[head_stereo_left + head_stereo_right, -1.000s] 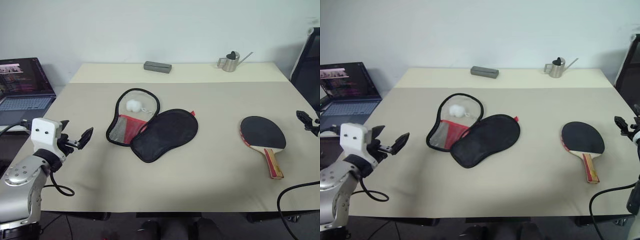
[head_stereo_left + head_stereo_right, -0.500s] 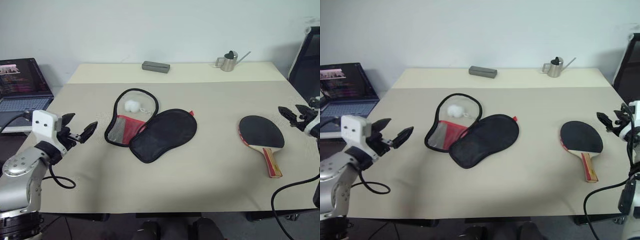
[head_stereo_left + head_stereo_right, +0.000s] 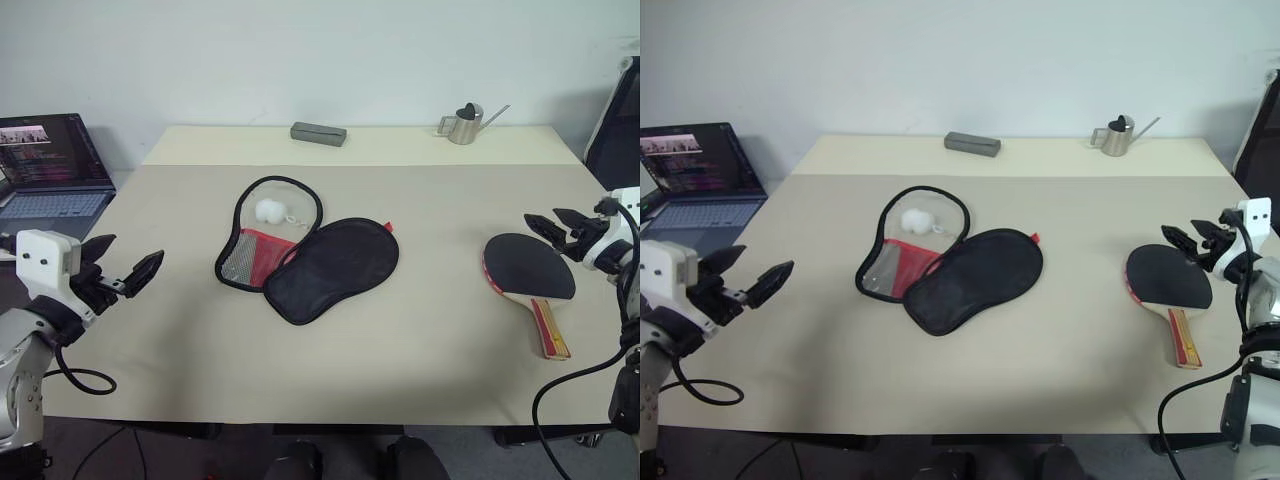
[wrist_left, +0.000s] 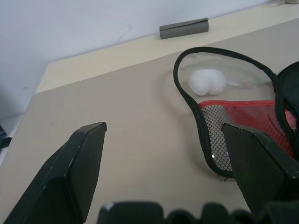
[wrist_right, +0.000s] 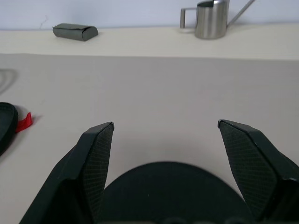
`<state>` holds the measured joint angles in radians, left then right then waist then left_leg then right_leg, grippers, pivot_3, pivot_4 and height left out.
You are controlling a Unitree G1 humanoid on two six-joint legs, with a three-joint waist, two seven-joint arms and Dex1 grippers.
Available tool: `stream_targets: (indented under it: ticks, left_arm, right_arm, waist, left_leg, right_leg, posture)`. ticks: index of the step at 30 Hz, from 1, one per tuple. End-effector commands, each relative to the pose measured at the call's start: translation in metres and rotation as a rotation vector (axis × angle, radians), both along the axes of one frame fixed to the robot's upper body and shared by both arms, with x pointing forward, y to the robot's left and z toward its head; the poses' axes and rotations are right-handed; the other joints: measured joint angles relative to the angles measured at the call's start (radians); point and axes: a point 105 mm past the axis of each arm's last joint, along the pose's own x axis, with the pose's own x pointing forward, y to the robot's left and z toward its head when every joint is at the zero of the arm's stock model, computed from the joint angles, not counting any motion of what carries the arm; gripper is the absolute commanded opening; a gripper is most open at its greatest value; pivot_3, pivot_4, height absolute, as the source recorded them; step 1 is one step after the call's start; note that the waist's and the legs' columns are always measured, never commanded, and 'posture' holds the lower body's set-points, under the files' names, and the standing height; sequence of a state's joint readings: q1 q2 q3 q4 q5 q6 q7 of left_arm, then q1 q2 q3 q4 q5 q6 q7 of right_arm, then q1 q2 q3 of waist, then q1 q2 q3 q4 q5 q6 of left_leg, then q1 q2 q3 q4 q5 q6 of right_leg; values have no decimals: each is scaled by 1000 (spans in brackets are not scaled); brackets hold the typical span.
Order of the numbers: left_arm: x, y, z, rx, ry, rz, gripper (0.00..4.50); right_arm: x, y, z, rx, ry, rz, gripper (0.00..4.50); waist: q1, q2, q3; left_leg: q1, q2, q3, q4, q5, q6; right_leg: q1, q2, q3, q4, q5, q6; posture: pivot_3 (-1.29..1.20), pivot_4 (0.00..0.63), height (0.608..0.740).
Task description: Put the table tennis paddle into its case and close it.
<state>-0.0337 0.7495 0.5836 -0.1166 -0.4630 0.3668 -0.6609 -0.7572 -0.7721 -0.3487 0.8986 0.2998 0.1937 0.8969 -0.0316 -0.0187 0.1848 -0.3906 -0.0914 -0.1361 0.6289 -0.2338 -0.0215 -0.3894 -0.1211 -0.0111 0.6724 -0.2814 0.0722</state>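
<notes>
Black paddle (image 3: 528, 265); black-red case (image 3: 305, 257), white pom-pom (image 3: 268, 210)

Both head eyes look forward and down over the whole counter (image 3: 400, 380). Each wrist camera sits low, close above it, facing the far wall; all share the counter's middle.

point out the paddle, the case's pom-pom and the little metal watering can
table tennis paddle (image 3: 528, 265), left eye view, middle of the black rubber face
pom-pom (image 3: 267, 210), left eye view, centre of the white fluff inside the open case
metal watering can (image 3: 1115, 139), right eye view, on its body
</notes>
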Motion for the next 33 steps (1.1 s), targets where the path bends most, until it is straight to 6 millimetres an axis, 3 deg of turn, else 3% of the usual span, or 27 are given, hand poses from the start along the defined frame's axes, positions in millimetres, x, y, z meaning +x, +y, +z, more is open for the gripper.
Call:
stream_targets:
  ticks: [1,5,8,11,19,28,33]
  left_arm:
    - [-4,1,18,22,-58,-5,4294]
    - [-3,-2,22,31,-65,-33,4294]
    - [3,-3,25,36,-61,-69,4294]
    - [6,-12,28,-10,-28,-156,4294]
    - [5,-38,32,-114,76,-389,4294]
    - [4,-58,25,-55,196,-566,4294]
    - [7,-61,21,-14,224,-596,4294]
  right_arm:
    - [3,13,19,9,-66,49,3880]
    - [5,32,21,-3,-74,96,3880]
    - [0,61,11,-14,12,190,3880]
    - [-8,92,12,13,33,312,3880]
    - [-17,148,13,4,73,472,3880]
    - [-5,202,-4,25,212,504,3880]
    - [11,220,-19,13,281,435,3880]
  waist:
    - [-2,0,0]
    - [-4,0,0]
    - [0,0,0]
    - [1,0,0]
    - [-1,0,0]
    - [-3,0,0]
    - [-3,0,0]
  left_leg:
    - [0,0,0,0,0,0]
    - [0,0,0,0,0,0]
    - [0,0,-1,0,0,0]
    - [0,0,-1,0,0,0]
    - [0,0,-2,0,0,0]
    - [-1,1,-1,0,0,0]
    - [-4,0,-1,0,0,-1]
  right_leg:
    - [0,0,0,0,0,0]
    - [0,0,0,0,0,0]
    - [0,0,0,0,0,0]
    - [0,0,0,1,0,0]
    - [-1,0,0,0,0,0]
    - [-3,1,0,1,0,0]
    - [-7,1,1,3,0,0]
  posture:
    - [0,150,740]
    - [0,150,740]
    - [0,150,740]
    - [0,150,740]
    - [0,150,740]
    - [0,150,740]
    - [0,150,740]
